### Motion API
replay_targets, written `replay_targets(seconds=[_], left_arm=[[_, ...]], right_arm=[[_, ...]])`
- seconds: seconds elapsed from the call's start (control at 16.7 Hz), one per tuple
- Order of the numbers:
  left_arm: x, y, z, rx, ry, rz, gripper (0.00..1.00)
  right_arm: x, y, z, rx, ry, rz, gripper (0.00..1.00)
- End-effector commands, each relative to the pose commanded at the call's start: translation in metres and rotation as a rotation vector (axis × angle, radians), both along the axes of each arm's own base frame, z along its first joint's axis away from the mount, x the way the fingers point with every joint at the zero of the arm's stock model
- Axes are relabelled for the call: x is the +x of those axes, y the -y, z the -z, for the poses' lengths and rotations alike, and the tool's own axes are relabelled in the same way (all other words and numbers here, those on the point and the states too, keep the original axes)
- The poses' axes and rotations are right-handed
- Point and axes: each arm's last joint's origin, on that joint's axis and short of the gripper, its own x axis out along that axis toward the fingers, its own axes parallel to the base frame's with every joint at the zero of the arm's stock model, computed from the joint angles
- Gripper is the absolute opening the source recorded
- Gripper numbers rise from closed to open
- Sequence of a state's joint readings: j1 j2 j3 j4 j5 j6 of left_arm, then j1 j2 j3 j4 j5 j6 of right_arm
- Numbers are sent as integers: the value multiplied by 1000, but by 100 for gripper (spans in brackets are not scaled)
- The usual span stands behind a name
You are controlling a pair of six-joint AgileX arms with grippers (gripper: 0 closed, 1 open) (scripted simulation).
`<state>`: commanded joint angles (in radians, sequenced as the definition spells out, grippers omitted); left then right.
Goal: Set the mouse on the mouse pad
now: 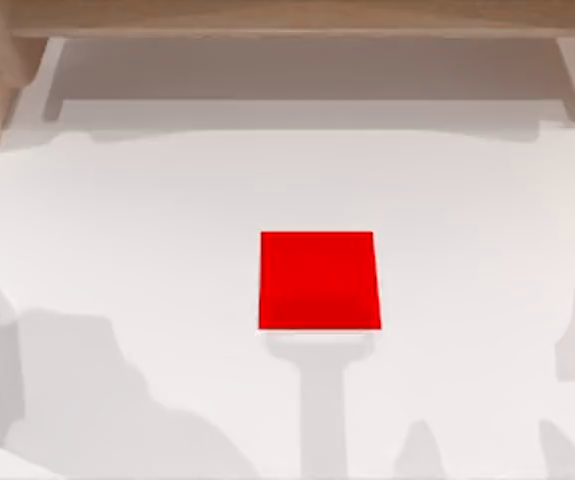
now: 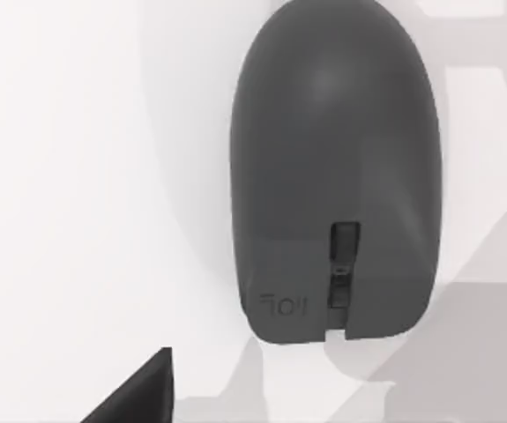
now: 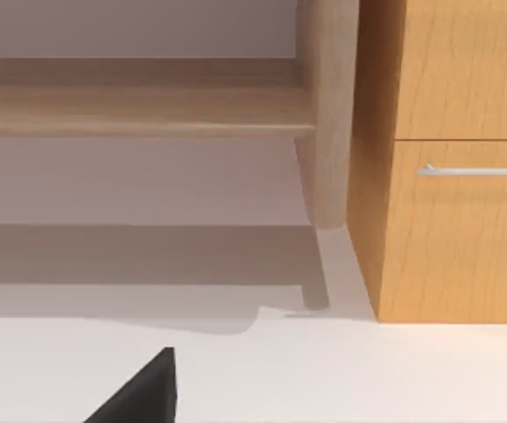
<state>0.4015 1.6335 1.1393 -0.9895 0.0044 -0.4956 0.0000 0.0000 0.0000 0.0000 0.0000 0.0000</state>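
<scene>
While the mouse pad (image 1: 319,280) is lying flat and bare at the middle of the white counter (image 1: 117,220), the mouse (image 2: 334,172) is sitting on the counter directly beneath the left wrist camera, untouched. One dark finger (image 2: 138,395) of the left tool is showing; its opening cannot be told. Another dark finger (image 3: 138,395) of the right tool is facing a wooden cabinet (image 3: 456,159); its opening cannot be told either.

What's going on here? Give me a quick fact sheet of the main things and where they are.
mouse pad: red square, flat on the white table, near the middle in the top view, nothing on it
mouse: dark grey, lying on the table below the left wrist camera, not on the pad
left gripper: one black finger near the mouse, not touching
task status: mouse not yet picked up
</scene>
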Motion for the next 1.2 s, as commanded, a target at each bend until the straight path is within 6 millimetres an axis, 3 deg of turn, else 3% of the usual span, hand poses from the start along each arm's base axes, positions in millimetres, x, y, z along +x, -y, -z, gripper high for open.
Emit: replay_targets(seconds=[0.24,0.66,1.2], left_arm=[[15,-17,9,-38,-78,-70,100],[16,-17,14,-39,-81,-70,100],[16,-18,104,-38,-77,-73,100]], right_arm=[[0,0,0,0,0,0,100],[0,0,0,0,0,0,100],[0,0,0,0,0,0,100]])
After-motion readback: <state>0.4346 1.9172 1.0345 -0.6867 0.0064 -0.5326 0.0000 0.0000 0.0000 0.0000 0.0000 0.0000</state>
